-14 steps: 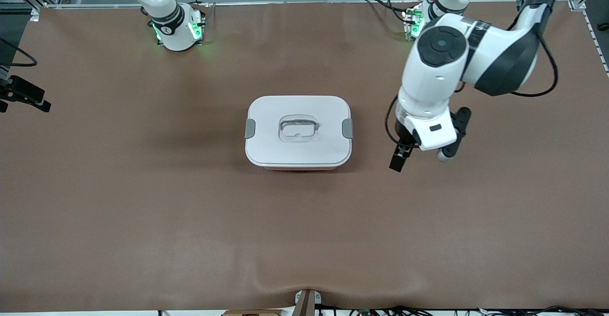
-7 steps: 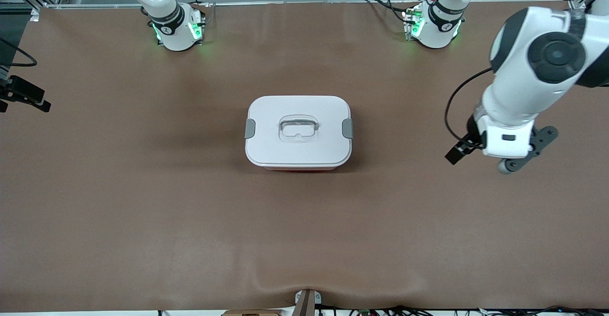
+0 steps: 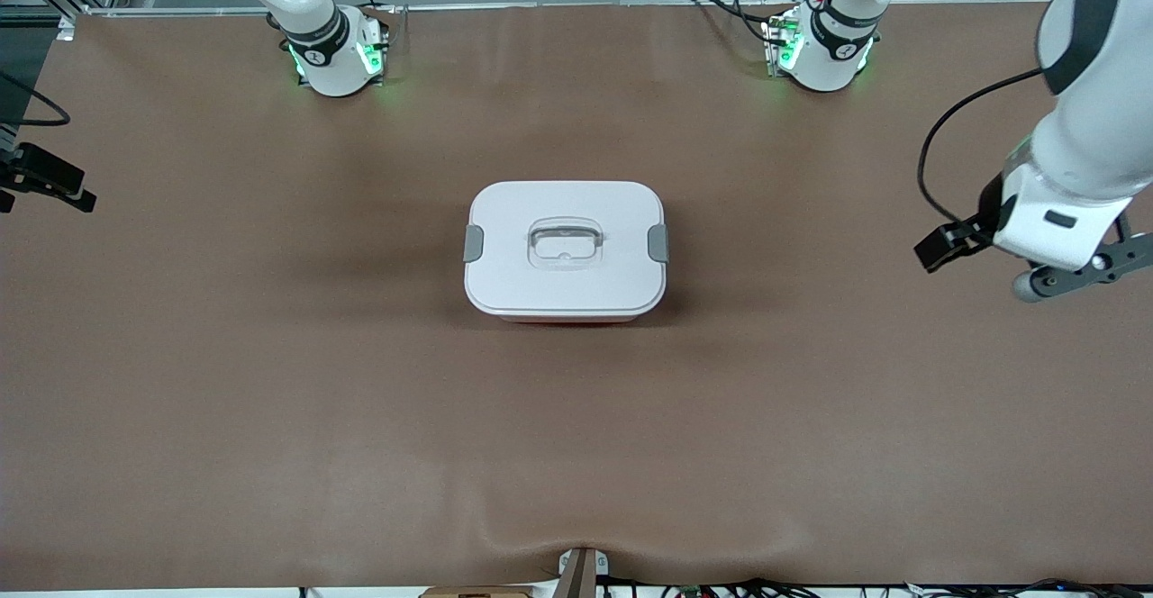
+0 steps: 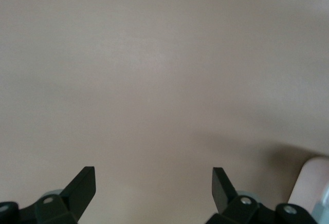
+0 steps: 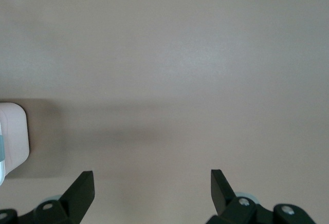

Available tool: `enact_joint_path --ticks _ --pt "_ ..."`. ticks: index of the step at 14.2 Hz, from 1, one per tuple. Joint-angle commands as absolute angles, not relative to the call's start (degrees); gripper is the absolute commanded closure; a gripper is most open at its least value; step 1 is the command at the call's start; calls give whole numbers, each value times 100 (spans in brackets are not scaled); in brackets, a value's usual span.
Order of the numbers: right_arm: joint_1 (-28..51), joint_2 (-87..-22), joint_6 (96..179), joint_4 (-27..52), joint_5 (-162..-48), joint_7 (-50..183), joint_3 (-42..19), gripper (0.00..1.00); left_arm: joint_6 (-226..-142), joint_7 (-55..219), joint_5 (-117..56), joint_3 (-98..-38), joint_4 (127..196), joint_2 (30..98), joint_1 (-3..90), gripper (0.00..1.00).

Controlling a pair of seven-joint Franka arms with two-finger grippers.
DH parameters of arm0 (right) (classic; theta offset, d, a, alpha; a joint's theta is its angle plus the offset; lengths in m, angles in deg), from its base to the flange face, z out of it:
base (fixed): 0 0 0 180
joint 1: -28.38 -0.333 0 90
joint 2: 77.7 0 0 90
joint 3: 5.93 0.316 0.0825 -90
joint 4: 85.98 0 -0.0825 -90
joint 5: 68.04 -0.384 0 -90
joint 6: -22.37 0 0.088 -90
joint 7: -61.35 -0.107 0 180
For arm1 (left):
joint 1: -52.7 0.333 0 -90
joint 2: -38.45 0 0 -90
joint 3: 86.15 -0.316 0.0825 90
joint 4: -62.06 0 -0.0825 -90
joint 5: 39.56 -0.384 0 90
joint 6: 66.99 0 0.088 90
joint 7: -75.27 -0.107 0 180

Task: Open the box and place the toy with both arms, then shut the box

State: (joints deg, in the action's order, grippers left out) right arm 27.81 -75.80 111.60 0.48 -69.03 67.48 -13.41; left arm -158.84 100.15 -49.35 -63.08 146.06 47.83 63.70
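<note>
The box sits shut in the middle of the table, white lid on, grey clips on both short sides, clear handle in the centre. The toy is not in view. My left gripper hangs open and empty over bare table toward the left arm's end, well apart from the box. In the left wrist view its jaws stand wide apart, with a corner of the box at the frame's edge. My right gripper is open and empty over bare table, with a corner of the box in its view.
The brown table mat has a raised wrinkle at its near edge. Both arm bases stand along the top. My black right gripper with a cable hangs at the right arm's end.
My left arm has swung away from beside the box toward the left arm's end of the table, gripper open. The box has not moved.
</note>
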Motion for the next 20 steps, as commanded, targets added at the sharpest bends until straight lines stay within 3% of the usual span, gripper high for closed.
enact_joint_path --ticks 1,4,8,20 --pt "2865 -7594 11096 -20 -6918 6750 -1287 0 -15752 9182 -4266 -7730 15028 4119 5389 0" --pt "2865 -7594 11096 -20 -6918 6768 -1287 0 -15655 8743 -4167 -8517 15538 3591 4665 0" --pt "2821 -7594 11096 -11 -6927 6794 -1270 0 -15716 8459 -4158 -8536 16101 2993 4489 0" --pt "2733 -7594 11096 -2 -6865 6785 -1252 0 -15488 8117 -4158 -8501 15645 3106 4567 0"
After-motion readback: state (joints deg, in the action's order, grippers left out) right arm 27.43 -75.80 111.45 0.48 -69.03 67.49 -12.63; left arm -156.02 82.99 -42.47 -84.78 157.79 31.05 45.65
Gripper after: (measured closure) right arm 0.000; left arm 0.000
